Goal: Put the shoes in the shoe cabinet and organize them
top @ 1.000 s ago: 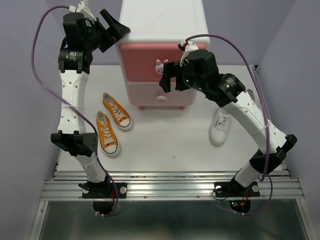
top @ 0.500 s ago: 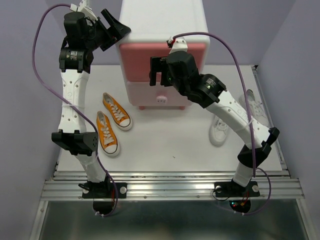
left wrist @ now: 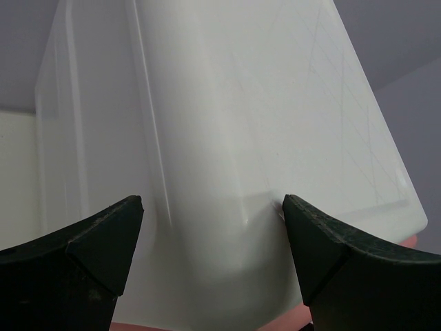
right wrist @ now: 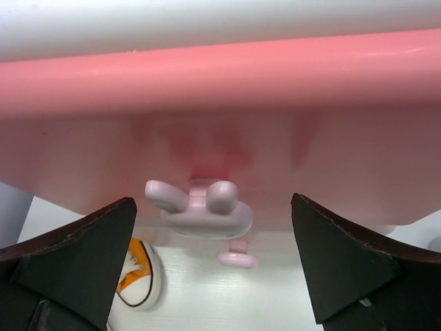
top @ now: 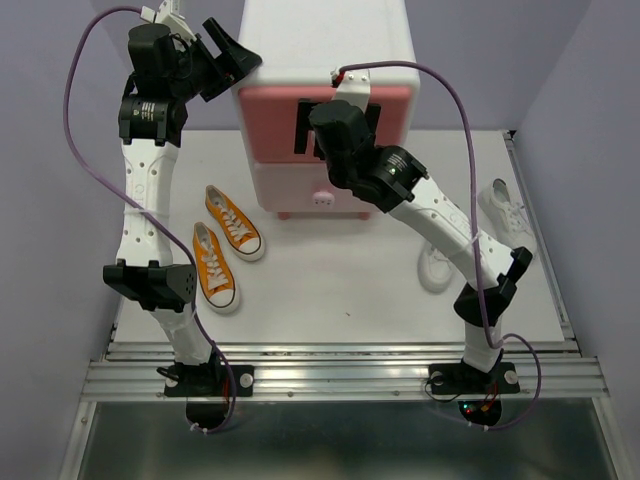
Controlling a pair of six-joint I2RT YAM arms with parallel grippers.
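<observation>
The shoe cabinet (top: 325, 50) stands at the back, white with a deeper pink upper drawer (top: 270, 112) and a pale pink lower one (top: 285, 185). My right gripper (top: 335, 125) is open in front of the upper drawer. In the right wrist view its fingers (right wrist: 212, 207) stand either side of the upper bunny knob (right wrist: 200, 210) without touching it. My left gripper (top: 232, 55) is open at the cabinet's top left corner (left wrist: 207, 138). Two orange shoes (top: 233, 221) (top: 214, 266) lie left of the cabinet. Two white shoes (top: 505, 212) (top: 432, 270) lie on the right, one partly behind my right arm.
The lower drawer's knob (top: 322, 199) shows just below the right gripper. Purple walls close in both sides of the white table (top: 340, 290). A metal rail (top: 340, 375) runs along the near edge by the arm bases.
My right arm has swung left and in toward the upper drawer, bringing its open fingers around the upper knob. The left arm and the shoes have not moved.
</observation>
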